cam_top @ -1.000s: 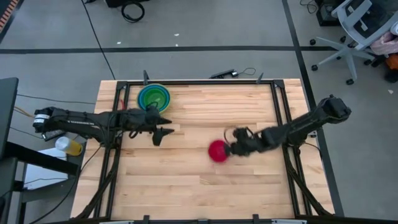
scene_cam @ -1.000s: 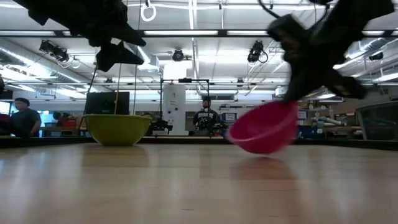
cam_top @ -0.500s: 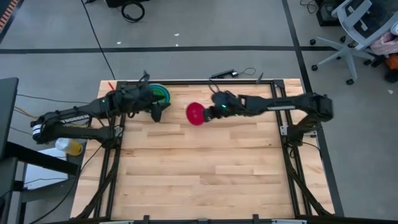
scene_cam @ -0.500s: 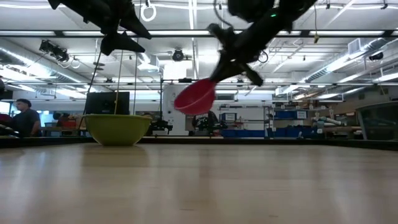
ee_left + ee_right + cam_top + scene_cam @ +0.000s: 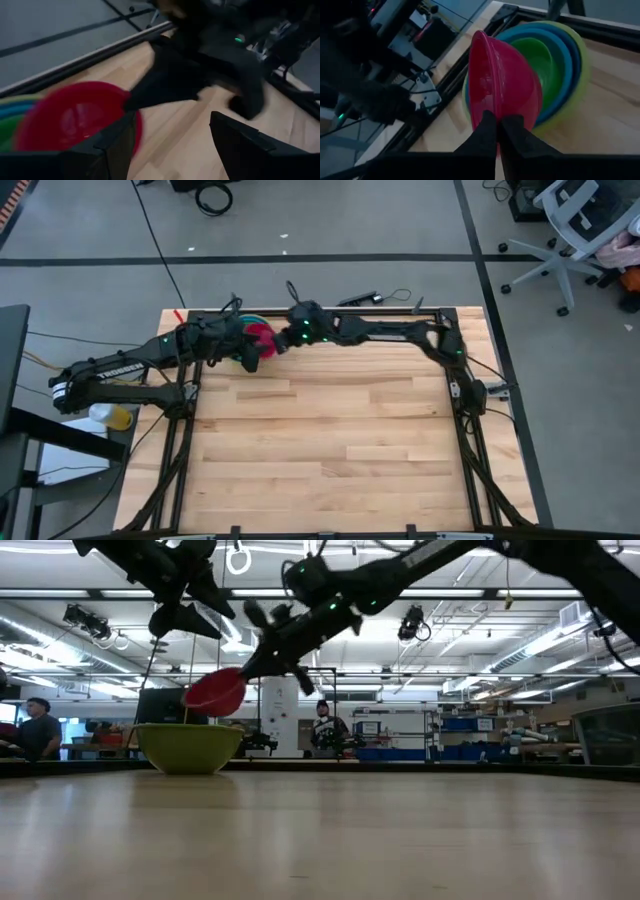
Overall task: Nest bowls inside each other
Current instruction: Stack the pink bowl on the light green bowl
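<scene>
The red-pink bowl (image 5: 506, 82) hangs tilted just above the stack of nested bowls at the table's far left, with my right gripper (image 5: 502, 131) shut on it. The stack shows the large yellow-green bowl (image 5: 581, 65), a light blue one (image 5: 566, 47) and a lime green one (image 5: 540, 60) inside; the yellow-green bowl (image 5: 190, 747) stands on its base on the table. My left gripper (image 5: 175, 150) stays open beside and above the stack, close to the red bowl (image 5: 75, 117), holding nothing. My right gripper pinches the red bowl's rim (image 5: 482, 109) between its two fingers, one finger on the inner face and one on the outer wall. The fingers slant down from the table's right side. The bowl is tipped on edge, clear of the stack (image 5: 215, 690).
Black frame rails (image 5: 330, 311) run along the table's far edge and sides. A black cable (image 5: 385, 297) lies just beyond the far rail. Bare wood (image 5: 330, 440) takes up the middle and near part of the table. People (image 5: 330, 730) stand in the room behind.
My right gripper has swept from the table's middle right toward the far left, rising and rolling, and has carried the red bowl from just above the tabletop to above the stack, tipping it on edge. My left gripper drew back and up toward the far left corner, then kept still.
</scene>
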